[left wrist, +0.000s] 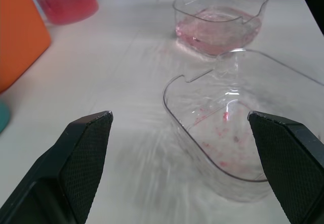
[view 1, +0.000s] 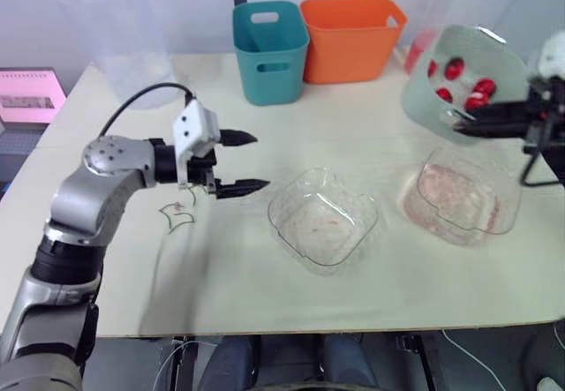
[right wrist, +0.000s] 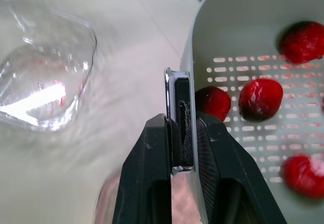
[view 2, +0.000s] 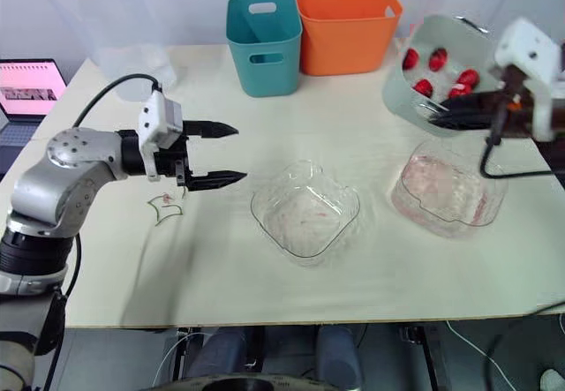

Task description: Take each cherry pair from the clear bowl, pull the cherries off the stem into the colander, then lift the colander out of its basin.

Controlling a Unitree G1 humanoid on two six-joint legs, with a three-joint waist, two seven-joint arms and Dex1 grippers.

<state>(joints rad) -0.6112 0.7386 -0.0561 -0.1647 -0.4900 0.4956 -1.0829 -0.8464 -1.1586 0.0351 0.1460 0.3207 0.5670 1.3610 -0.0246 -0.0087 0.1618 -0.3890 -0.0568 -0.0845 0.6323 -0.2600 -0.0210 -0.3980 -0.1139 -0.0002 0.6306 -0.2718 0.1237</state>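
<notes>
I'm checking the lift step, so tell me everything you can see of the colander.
The colander is pale grey-green plastic with rows of slots in its floor. It hangs tilted in the air, mouth toward the head camera, above the clear basin and apart from it. The right hand is shut on its rim, one finger inside, one outside. Several red cherries lie inside.

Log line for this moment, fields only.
right gripper: shut on colander rim | colander: held tilted above basin, cherries inside | clear bowl: no cherries | left gripper: open
</notes>
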